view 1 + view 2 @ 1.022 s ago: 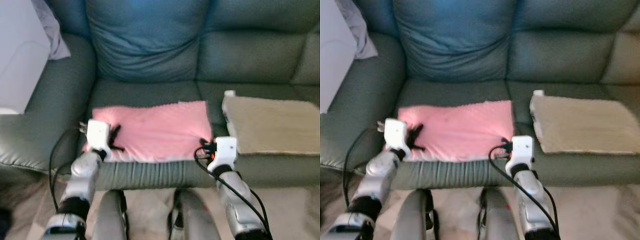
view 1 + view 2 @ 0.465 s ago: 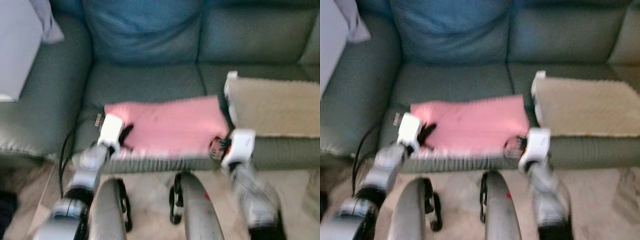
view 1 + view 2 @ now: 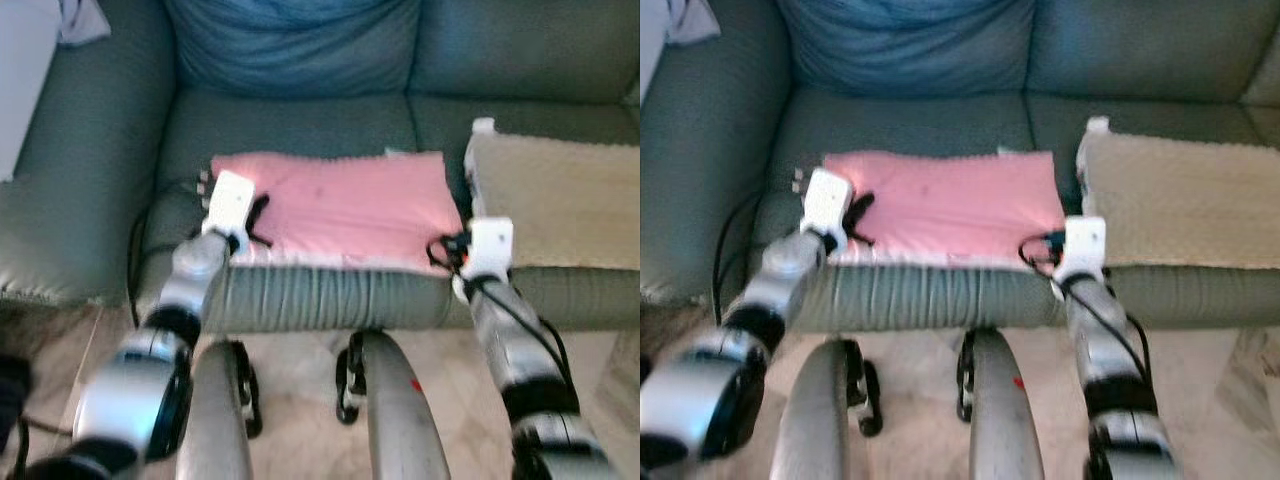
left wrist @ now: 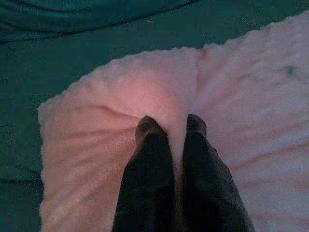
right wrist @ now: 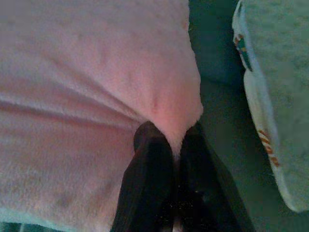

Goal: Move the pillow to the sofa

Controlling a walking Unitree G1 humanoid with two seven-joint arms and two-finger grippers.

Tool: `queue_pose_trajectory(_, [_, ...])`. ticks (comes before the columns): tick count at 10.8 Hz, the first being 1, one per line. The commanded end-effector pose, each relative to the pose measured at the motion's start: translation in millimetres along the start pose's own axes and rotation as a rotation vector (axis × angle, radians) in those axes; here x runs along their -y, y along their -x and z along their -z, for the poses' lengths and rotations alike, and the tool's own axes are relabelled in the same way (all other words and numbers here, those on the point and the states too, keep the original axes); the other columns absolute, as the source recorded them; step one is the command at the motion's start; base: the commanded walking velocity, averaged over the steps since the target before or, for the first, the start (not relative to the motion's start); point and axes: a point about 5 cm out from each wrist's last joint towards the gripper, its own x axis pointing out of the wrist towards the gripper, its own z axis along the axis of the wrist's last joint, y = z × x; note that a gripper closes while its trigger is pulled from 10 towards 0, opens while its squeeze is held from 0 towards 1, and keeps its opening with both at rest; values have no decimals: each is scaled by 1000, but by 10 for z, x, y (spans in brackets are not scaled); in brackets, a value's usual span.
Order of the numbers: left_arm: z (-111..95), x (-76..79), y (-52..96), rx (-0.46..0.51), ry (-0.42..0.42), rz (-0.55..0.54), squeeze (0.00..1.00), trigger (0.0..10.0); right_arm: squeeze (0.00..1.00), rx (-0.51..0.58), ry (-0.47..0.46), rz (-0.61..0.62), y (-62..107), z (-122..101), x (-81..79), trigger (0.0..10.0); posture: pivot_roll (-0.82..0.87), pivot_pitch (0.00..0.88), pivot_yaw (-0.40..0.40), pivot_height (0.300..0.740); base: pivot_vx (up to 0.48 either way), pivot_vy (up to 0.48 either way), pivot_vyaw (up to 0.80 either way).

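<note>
The left gripper [image 4: 170, 126] and the right gripper [image 5: 169, 131] each pinch a fold of the pink pillow [image 3: 350, 205], fingers almost closed, on the sofa [image 3: 300, 120].

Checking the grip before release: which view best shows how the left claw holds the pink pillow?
The left wrist view: the left claw pinches a fold of the pink pillow between its fingers. The eye views show the pillow lying on the sofa, the pinch itself too small.

Pink pillow [image 3: 345, 208] now lies farther onto the sofa seat [image 3: 290, 125]; left claw [image 4: 170, 126] and right claw [image 5: 169, 131], pinching its near corners, have advanced.
</note>
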Motion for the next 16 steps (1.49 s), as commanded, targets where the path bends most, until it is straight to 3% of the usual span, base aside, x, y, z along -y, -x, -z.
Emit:
queue_pose_trajectory(1, [94,-176,63,-44,-25,-87,0,10000,0,-42,-14,107,46,124,265,10000,-70,426,-29,645,0,0,0])
queue_pose_trajectory(6, [-52,-482,56,-53,-102,-234,0,10000,0,-19,-54,115,-148,36,168,10000,-81,436,-20,645,0,0,0])
queue_pose_trajectory(8, [-76,-555,71,-55,-152,-285,0,10000,0,0,-70,138,-209,-34,131,10000,-79,438,-20,645,0,0,0])
queue_pose_trajectory(11, [-24,-605,111,-71,-147,-292,0,10000,0,4,-110,136,-238,-29,47,10000,-79,441,-26,645,0,0,0])
queue_pose_trajectory(12, [-19,-529,90,-62,-147,-238,1000,10000,1000,12,-145,115,-244,-20,-7,10000,-78,439,-26,645,0,0,0])
queue_pose_trajectory(16, [-49,-492,57,-63,-143,-221,1000,10000,1000,9,-117,70,-251,8,-133,10000,-78,431,-28,645,0,0,0])
